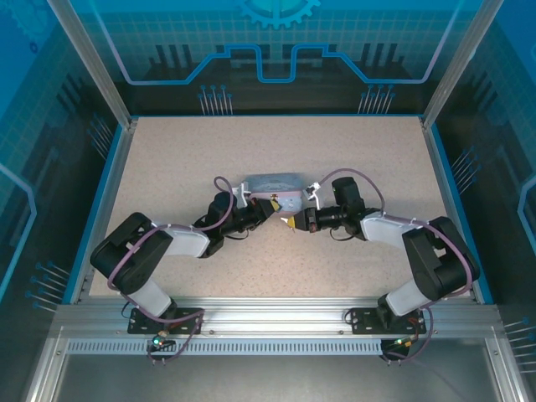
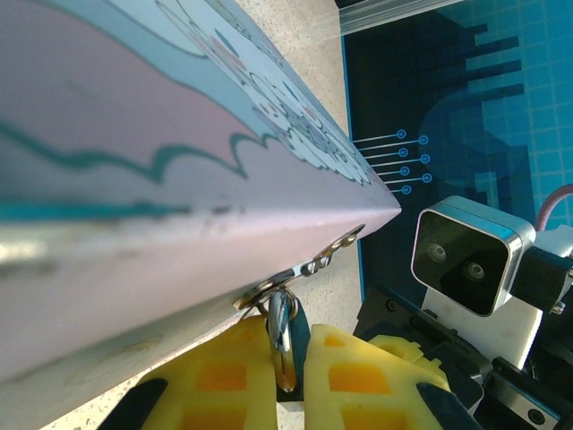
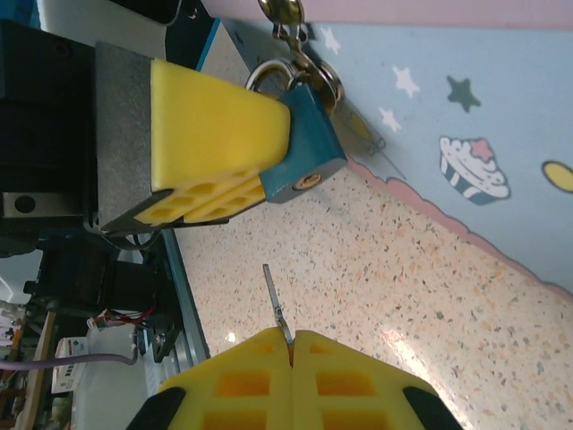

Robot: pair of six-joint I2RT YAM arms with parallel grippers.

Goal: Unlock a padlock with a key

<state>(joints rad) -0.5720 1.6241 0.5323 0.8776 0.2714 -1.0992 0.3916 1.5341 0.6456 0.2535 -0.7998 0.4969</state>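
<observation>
Jaws both closed: left jaws clamp the padlock (image 3: 309, 157), right jaws pinch the key (image 3: 276, 300). Cartoon-print tin (image 1: 272, 182) sits right behind them, with the padlock's shackle hooked on its hasp (image 2: 309, 267). Speckled bench (image 1: 352, 151), blue-lit enclosure walls (image 1: 276, 50) around it. On my right wrist camera the key tip points up toward the padlock's keyhole face, near it, not touching.

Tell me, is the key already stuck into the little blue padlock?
No, the key stops short of the padlock, with bare table showing between its tip and the keyhole.
</observation>
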